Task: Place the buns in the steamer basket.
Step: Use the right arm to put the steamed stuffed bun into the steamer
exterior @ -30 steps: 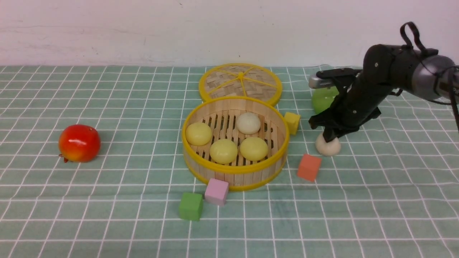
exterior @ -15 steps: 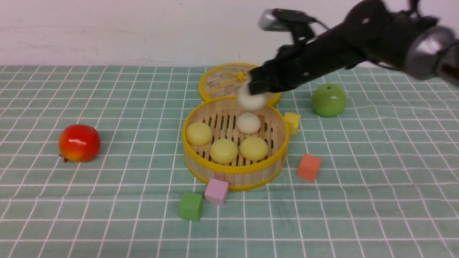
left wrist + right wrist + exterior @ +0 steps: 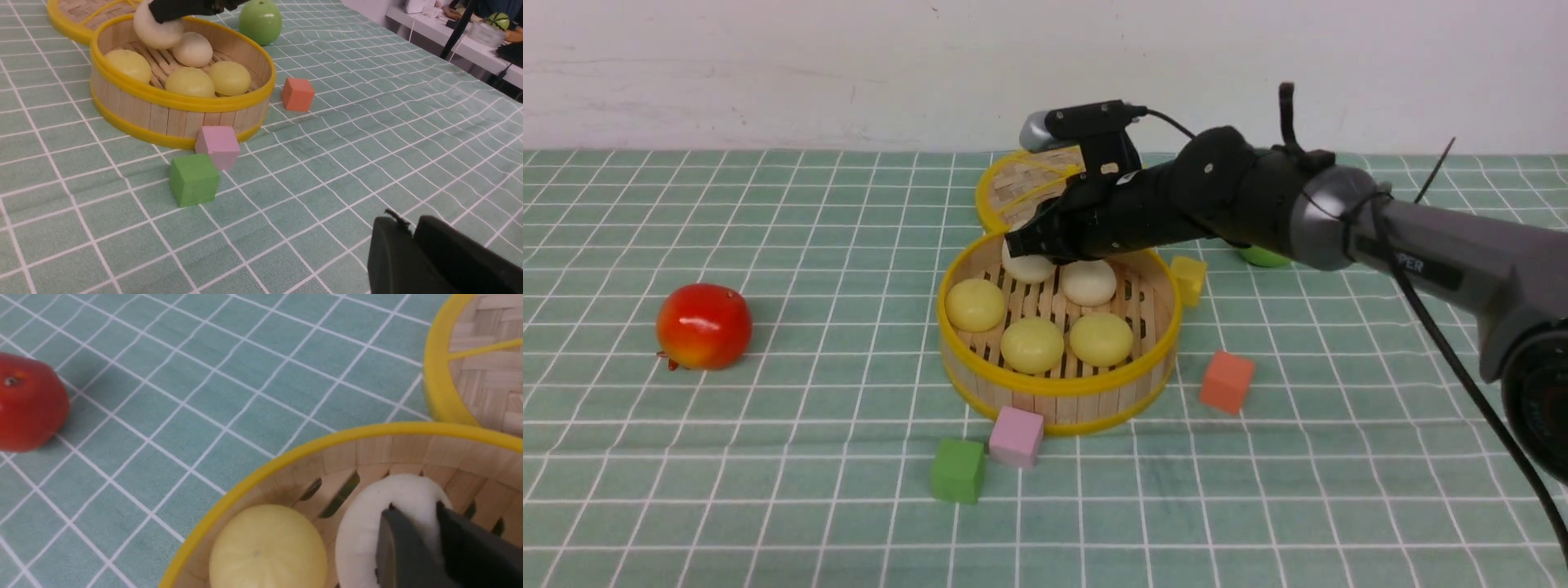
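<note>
The steamer basket (image 3: 1058,384) stands mid-table with three pale yellow buns (image 3: 1032,344) and an off-white bun (image 3: 1088,282) lying on its slats. My right gripper (image 3: 1023,245) reaches over the basket's back left part, shut on another off-white bun (image 3: 1027,268). In the right wrist view its fingers (image 3: 392,539) press into that bun (image 3: 367,522), just above the slats and beside a yellow bun (image 3: 267,547). My left gripper (image 3: 408,222) hovers well above the cloth in front of the basket (image 3: 179,102), shut and holding nothing; it does not show in the front view.
The flat woven lid (image 3: 1029,184) lies just behind the basket. A red fruit (image 3: 703,325) sits far left, a green apple (image 3: 260,21) behind the right arm. Yellow (image 3: 1188,278), orange (image 3: 1226,380), pink (image 3: 1016,436) and green (image 3: 957,469) cubes ring the basket.
My right gripper lifted the off-white bun from the cloth right of the basket, carried it left over the rim and lowered it into the basket's back left part.
</note>
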`<control>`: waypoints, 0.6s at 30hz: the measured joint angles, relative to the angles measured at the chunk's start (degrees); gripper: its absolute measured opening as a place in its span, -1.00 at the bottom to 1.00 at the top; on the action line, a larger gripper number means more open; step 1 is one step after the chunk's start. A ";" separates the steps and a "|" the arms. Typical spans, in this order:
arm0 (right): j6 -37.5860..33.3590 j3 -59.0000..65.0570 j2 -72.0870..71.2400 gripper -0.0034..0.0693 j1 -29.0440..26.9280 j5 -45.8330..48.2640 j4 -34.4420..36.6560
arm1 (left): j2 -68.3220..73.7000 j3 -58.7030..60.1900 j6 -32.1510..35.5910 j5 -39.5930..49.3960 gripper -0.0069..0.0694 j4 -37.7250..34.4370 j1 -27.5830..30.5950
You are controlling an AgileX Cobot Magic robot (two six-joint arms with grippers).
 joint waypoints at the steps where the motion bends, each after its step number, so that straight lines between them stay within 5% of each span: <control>1: 0.00 -0.04 0.09 -0.56 0.00 0.00 0.00 | 0.00 0.00 0.00 0.00 -0.63 0.00 0.00; 13: 0.17 -0.04 2.20 0.35 0.00 0.17 0.00 | 0.00 0.00 0.00 0.00 -0.63 0.00 0.00; 18: 0.63 -0.04 -1.04 0.47 -0.54 4.02 -1.82 | 0.00 0.00 0.00 0.00 -0.63 0.00 0.00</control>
